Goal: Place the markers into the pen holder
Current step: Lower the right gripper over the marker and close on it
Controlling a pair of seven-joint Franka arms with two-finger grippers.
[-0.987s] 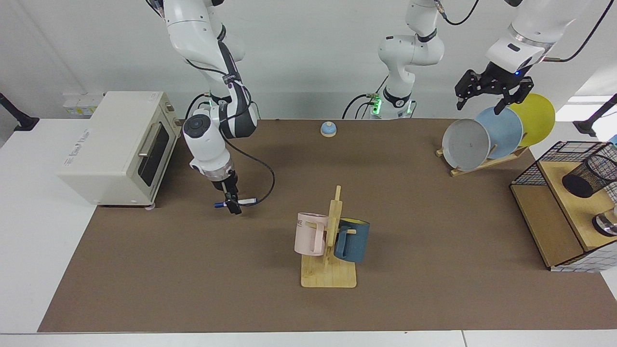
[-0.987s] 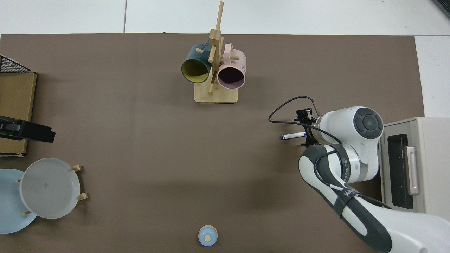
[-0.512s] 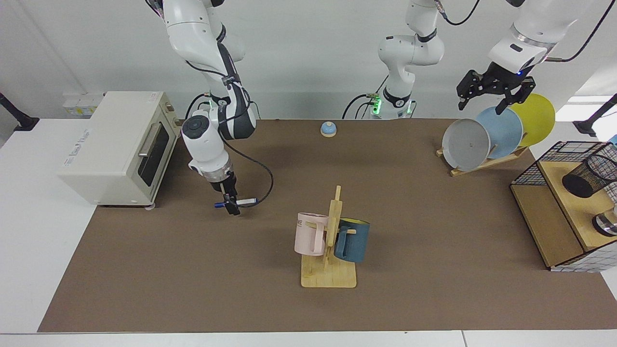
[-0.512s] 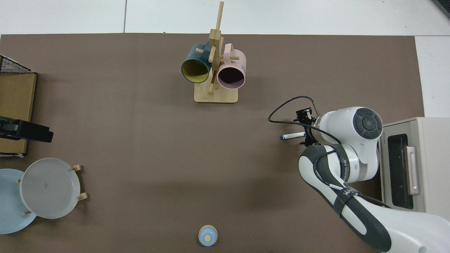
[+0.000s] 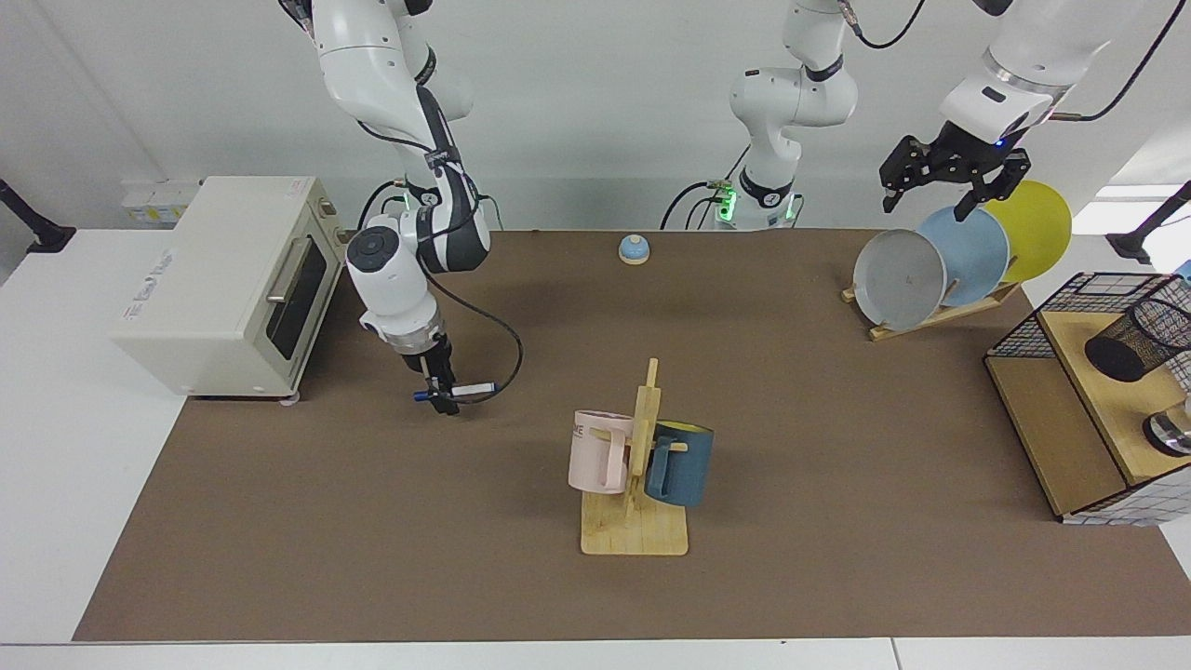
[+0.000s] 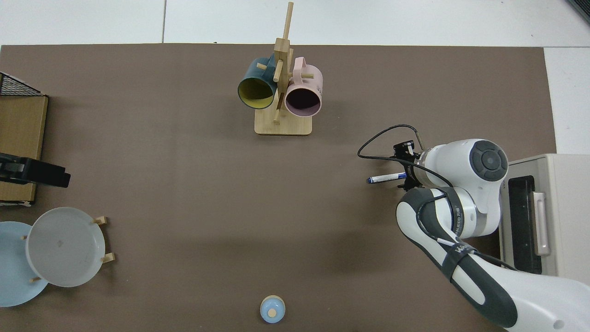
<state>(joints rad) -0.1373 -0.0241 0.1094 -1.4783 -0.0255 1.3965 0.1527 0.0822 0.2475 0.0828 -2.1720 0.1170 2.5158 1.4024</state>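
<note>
Two Franka arms work at a table covered by a brown mat. The right gripper hangs just in front of a cream toaster oven, its fingers closing on the marker, which lies level across them with the dark blue cap end sticking out on the oven side in the facing view. From above, the marker juts out of the right gripper with its blue tip pointing away from the oven. The pen holder lies tilted on a wooden shelf at the far side of the table, well apart from the marker. The left gripper waits in the air above a rack of plates, fingers spread and holding nothing. A mug tree with a pink and a blue mug stands mid-table, between the two grippers.
</note>
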